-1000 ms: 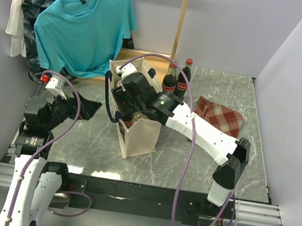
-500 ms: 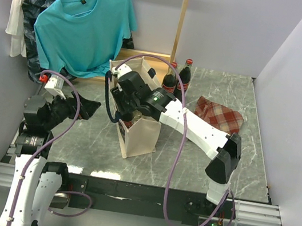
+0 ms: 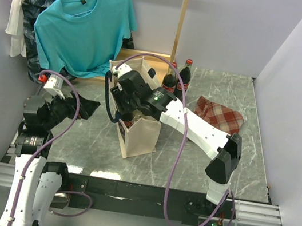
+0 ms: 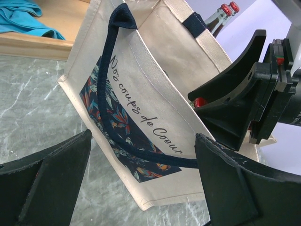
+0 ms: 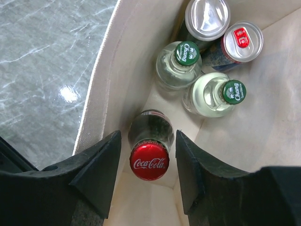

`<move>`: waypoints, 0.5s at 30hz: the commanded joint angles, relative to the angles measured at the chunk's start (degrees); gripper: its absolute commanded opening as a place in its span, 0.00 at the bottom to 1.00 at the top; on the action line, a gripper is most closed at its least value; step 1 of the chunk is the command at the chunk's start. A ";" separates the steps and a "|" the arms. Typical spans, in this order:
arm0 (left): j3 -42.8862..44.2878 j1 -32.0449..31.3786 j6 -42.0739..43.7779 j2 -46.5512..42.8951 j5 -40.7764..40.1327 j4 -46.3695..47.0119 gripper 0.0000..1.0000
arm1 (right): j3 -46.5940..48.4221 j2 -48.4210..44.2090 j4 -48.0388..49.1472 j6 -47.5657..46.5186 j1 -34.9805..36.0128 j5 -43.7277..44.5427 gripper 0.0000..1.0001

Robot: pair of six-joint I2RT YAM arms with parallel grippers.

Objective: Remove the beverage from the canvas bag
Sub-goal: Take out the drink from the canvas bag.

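The cream canvas bag (image 3: 138, 134) with navy handles stands mid-table; its printed side shows in the left wrist view (image 4: 141, 117). Inside it, the right wrist view shows a Coca-Cola bottle with a red cap (image 5: 149, 161), two green-capped clear bottles (image 5: 187, 52) and two cans (image 5: 207, 18). My right gripper (image 5: 148, 162) is down in the bag mouth, open, its fingers on either side of the Coca-Cola bottle's neck with gaps on both sides. It shows in the top view too (image 3: 130, 101). My left gripper (image 4: 141, 188) (image 3: 85, 106) is open and empty, left of the bag.
Two Coca-Cola bottles (image 3: 177, 78) stand on the table behind the bag. A red plaid cloth bag (image 3: 219, 116) lies to the right. A teal shirt (image 3: 84, 26) hangs at the back left by a wooden post (image 3: 181, 19).
My right gripper has barely moved in the bag over the last second and its arm has shifted left. The left arm has hardly moved.
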 commanded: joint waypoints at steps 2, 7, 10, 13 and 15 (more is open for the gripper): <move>-0.38 0.68 -0.08 0.24 1.37 1.55 0.96 | -1.02 -3.20 -0.10 1.13 -0.34 0.71 0.57; -0.38 0.86 0.01 0.42 1.55 1.55 0.96 | -3.21 -5.75 1.38 1.66 -0.25 2.29 0.59; -0.47 1.03 -0.08 0.59 1.72 1.64 0.96 | -4.10 -6.55 1.84 1.57 -0.34 1.41 0.60; -0.55 1.21 -0.25 0.68 1.81 1.72 0.96 | -3.40 -5.76 1.22 1.48 -0.25 0.71 0.60; -0.55 1.12 -0.25 0.59 1.81 1.72 0.96 | -3.22 -5.23 1.22 1.39 -0.25 0.71 0.59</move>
